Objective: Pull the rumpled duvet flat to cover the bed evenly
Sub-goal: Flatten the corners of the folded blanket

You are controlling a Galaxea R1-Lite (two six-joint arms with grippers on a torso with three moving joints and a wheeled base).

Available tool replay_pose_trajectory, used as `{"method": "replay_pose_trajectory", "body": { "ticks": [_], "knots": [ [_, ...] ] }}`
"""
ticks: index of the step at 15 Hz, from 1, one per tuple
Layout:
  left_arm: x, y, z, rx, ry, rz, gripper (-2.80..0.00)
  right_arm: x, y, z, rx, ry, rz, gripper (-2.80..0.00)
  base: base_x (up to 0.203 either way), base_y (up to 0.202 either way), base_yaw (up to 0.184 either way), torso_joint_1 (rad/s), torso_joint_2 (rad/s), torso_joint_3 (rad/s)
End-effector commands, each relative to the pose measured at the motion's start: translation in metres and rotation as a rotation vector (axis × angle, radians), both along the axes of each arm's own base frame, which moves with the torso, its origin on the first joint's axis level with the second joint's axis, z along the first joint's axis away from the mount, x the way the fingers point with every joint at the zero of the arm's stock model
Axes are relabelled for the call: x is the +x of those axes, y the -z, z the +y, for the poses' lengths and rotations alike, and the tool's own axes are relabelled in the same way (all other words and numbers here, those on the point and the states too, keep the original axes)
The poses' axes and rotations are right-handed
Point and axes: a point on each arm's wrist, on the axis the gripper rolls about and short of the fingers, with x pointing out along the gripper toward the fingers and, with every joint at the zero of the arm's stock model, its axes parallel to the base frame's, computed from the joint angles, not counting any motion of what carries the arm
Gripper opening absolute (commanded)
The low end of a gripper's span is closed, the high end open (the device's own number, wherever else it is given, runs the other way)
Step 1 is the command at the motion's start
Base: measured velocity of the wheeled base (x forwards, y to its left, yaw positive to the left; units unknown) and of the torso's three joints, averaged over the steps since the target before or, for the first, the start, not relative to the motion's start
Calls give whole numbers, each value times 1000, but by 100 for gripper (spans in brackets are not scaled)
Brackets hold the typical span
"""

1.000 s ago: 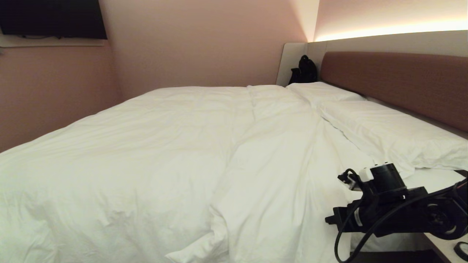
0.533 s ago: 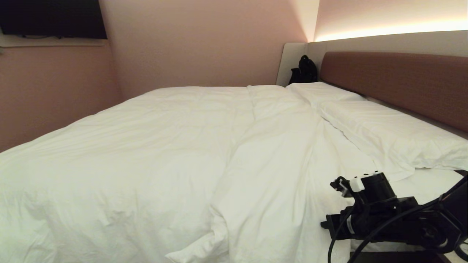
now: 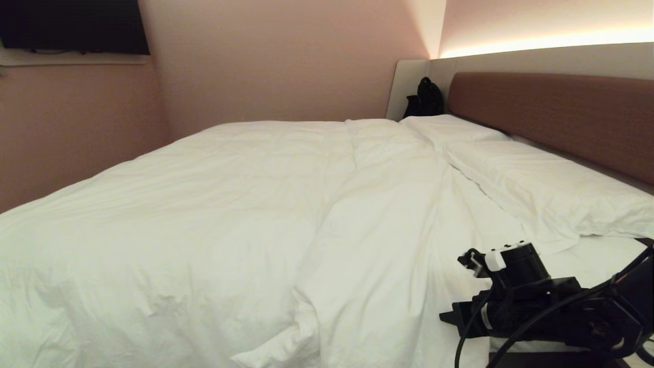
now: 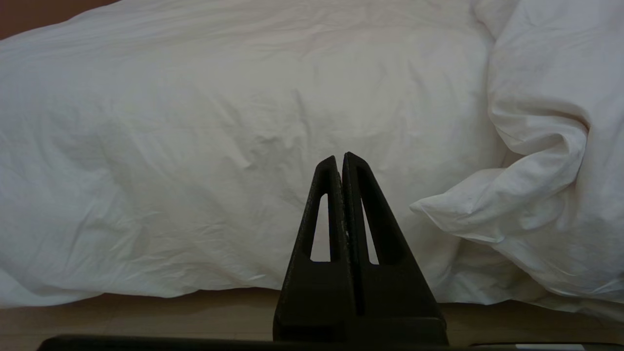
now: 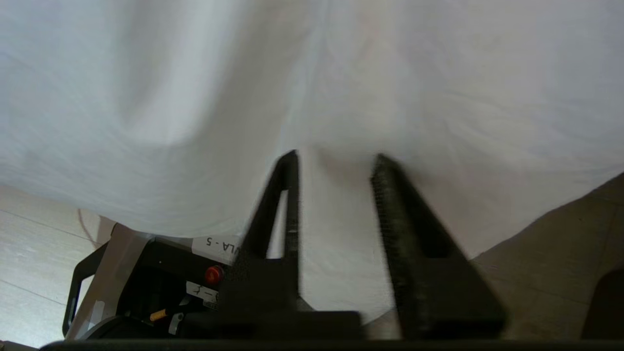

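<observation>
The head camera looks forward and down along the bed [image 3: 562, 110] from its near edge. The left wrist camera faces the duvet [image 4: 195, 146] hanging over the bedside, close. The right wrist camera sits closer still; all share the duvet.

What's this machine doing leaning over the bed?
It is a two-armed robot making the bed. Its right gripper hangs at the near side of the bed, fingers apart, against the overhanging edge of the thick, puffy white duvet with no cloth pinched between them. The duvet covers most of the mattress but has a long fold down the middle and a bunched corner at the near edge. The left gripper is shut, empty and idle, low beside the bed.
</observation>
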Motion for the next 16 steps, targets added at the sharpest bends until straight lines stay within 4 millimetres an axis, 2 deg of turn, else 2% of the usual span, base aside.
{"method": "replay_pose_trajectory", "body": {
  "ticks": [1,11,16],
  "knots": [
    [0,0,0,0,0,1,-280,-1,0,4,-22,8,-9,0,0,0,0,0,0,0],
    [0,0,0,0,0,1,-280,-30,8,38,-181,44,-38,0,0,0,0,0,0,0],
    [0,0,0,0,0,1,-280,-27,24,44,-287,113,-38,0,0,0,0,0,0,0]
  ]
}}
